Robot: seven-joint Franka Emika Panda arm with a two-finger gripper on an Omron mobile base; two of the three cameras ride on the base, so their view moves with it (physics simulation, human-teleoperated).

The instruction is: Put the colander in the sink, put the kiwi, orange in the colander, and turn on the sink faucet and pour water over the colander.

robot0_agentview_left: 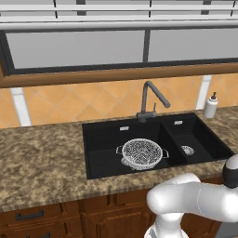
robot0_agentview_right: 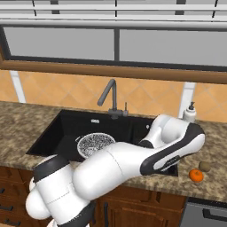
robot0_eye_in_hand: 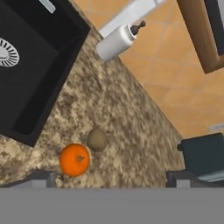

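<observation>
The colander [robot0_agentview_left: 142, 153] [robot0_agentview_right: 95, 145], a round silver mesh bowl, stands upright in the wider basin of the black sink [robot0_agentview_left: 102, 139] [robot0_agentview_right: 66, 128]. It holds nothing. On the granite counter right of the sink lie the orange [robot0_eye_in_hand: 74, 159] [robot0_agentview_right: 196, 175] and, touching or nearly touching it, the brown kiwi [robot0_eye_in_hand: 97, 139] [robot0_agentview_right: 204, 166]. My gripper [robot0_eye_in_hand: 111, 179] hangs open above that counter with nothing between its fingers. The fruit lie toward its left fingertip [robot0_eye_in_hand: 43, 177]. The dark sink faucet [robot0_agentview_left: 151, 100] [robot0_agentview_right: 111, 99] rises behind the basins. Water is out of view at its spout.
A white soap dispenser [robot0_agentview_left: 211, 106] [robot0_agentview_right: 189, 113] [robot0_eye_in_hand: 116, 41] stands at the back right corner of the sink. The narrower basin with its silver drain [robot0_agentview_left: 187, 149] [robot0_eye_in_hand: 6, 52] lies between the colander and the fruit. My arm stretches across the sink's front in the right base view.
</observation>
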